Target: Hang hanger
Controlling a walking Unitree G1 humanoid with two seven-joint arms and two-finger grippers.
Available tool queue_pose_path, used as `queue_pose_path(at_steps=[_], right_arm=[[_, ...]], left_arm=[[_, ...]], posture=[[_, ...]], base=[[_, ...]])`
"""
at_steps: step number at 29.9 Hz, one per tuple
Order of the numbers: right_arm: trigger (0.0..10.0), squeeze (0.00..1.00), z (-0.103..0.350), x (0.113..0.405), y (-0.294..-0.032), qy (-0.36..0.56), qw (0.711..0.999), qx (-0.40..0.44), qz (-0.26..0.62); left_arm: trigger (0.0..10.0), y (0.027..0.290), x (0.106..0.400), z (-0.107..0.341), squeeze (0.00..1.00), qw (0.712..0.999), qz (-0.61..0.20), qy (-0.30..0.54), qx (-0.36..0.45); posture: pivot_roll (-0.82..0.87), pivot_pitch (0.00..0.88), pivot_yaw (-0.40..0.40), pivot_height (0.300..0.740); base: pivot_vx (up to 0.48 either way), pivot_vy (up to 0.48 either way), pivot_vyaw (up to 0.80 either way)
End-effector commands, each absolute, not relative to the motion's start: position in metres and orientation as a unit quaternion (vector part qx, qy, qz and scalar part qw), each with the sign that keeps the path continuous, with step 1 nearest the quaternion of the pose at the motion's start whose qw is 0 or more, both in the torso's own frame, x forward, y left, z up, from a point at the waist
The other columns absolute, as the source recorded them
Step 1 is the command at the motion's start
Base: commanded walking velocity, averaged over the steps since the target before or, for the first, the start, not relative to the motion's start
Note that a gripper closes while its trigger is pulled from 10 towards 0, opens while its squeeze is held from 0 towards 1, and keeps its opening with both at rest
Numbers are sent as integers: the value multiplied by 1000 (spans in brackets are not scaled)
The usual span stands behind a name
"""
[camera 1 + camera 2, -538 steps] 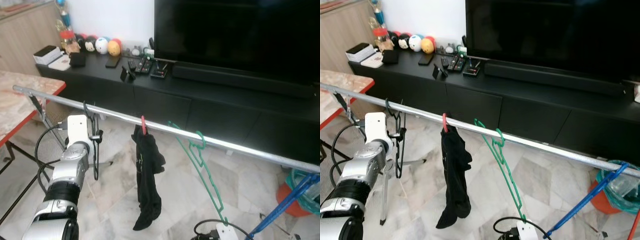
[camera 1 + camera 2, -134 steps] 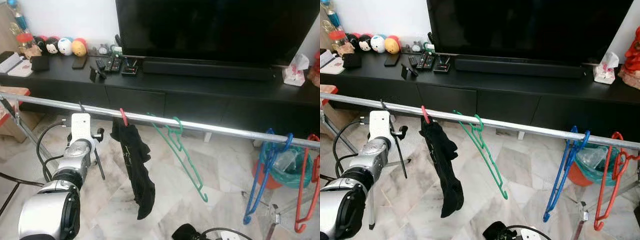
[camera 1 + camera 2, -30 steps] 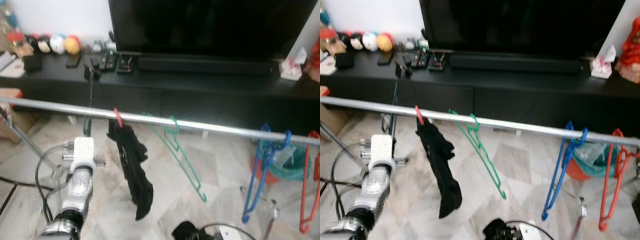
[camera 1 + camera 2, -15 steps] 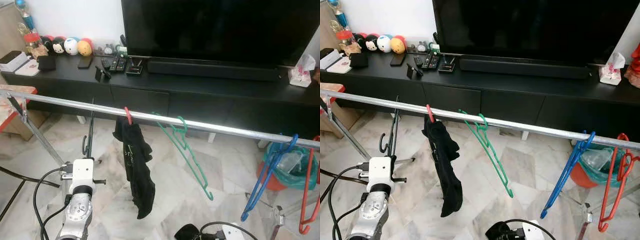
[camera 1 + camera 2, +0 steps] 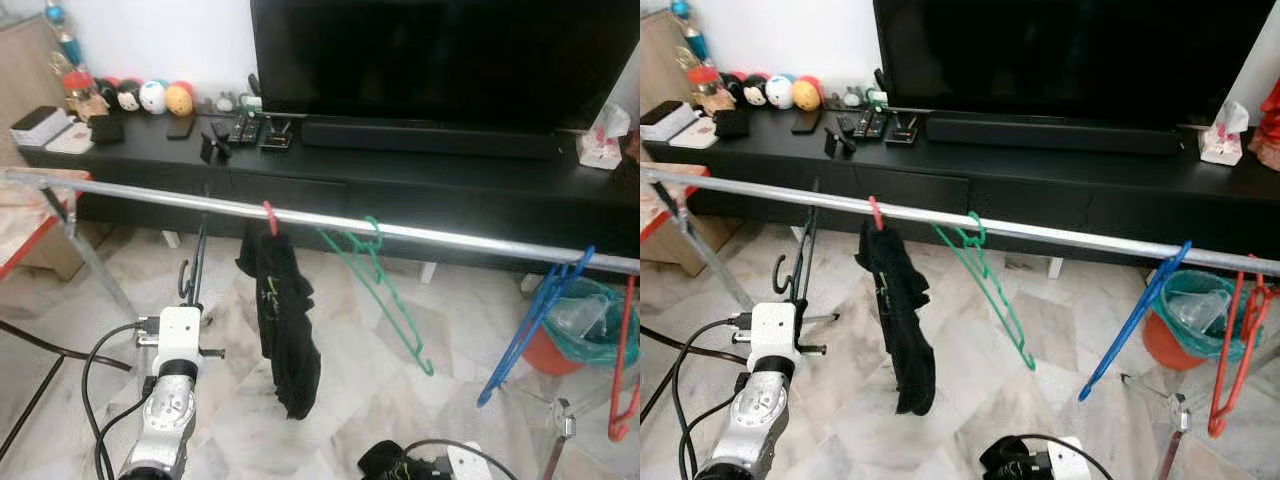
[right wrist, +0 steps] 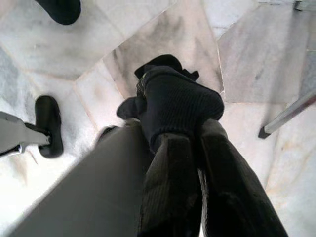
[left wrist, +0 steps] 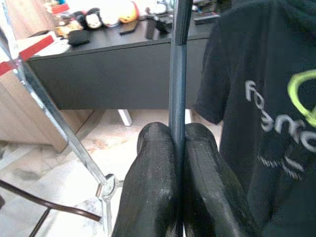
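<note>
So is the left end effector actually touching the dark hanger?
Touching. The left wrist view shows both black fingers pressed against the dark hanger, no gap.

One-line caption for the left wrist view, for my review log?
Left claw shut on a dark hanger beside a black printed T-shirt, TV cabinet behind.

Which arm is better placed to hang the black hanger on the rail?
Left. The left gripper is shut on the black hanger, held up just below the metal rail. The right gripper hangs low over the floor.
</note>
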State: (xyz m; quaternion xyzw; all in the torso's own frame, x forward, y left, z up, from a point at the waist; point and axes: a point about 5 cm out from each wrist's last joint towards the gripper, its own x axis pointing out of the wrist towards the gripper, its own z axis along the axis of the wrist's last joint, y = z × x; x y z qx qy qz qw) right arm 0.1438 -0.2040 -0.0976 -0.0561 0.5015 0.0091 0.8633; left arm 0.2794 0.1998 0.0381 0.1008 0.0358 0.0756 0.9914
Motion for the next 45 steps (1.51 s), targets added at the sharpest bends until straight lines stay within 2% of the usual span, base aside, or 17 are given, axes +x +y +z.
queue_pose_path(at_steps=[1, 26, 35, 45], right_arm=[[10000, 0, -98, 143, -204, 498, 866, -50, 1], [10000, 0, -97, 144, -206, 492, 869, -36, -23], [10000, 0, -97, 145, -207, 493, 869, -37, -23], [10000, 0, -96, 147, -207, 486, 873, -32, -23]], left_arm=[[10000, 198, 284, 44, 0, 992, 70, 26, 106], [10000, 204, 280, 46, 0, 991, 94, 29, 94], [10000, 209, 279, 45, 0, 990, 107, 36, 88], [10000, 211, 278, 46, 0, 989, 115, 36, 85]], posture=[[-75, 0, 24, 740], [-63, 0, 11, 740], [-61, 0, 6, 740], [-60, 0, 10, 740]], base=[[-274, 0, 0], [-288, 0, 0], [-330, 0, -767], [-279, 0, 0]])
